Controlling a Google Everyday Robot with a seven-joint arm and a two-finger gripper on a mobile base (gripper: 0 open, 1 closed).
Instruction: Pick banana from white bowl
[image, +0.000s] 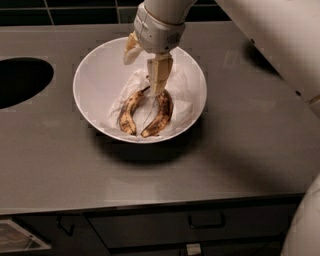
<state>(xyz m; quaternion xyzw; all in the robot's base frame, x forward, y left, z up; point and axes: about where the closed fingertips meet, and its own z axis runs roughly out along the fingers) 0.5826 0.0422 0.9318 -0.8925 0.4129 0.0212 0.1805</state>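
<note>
The white bowl (85, 95) stands on the grey counter, lined with crumpled white paper. Two overripe bananas lie in it side by side, their top ends meeting. The banana (128, 114) is the slimmer, straighter one on the left, and a fatter, more curved banana (161, 116) lies on the right. My gripper (143, 75) hangs over the back of the bowl, open and empty. Its front finger (159, 75) points down at the bananas' top ends. Its other finger (131, 49) is near the far rim. Whether the front finger touches the fruit I cannot tell.
A dark round opening (20, 80) is cut in the counter at the left. My white arm (270, 40) crosses the upper right and hides the counter behind it. Drawers with handles (205, 220) run below the front edge. Dark tiles line the back wall.
</note>
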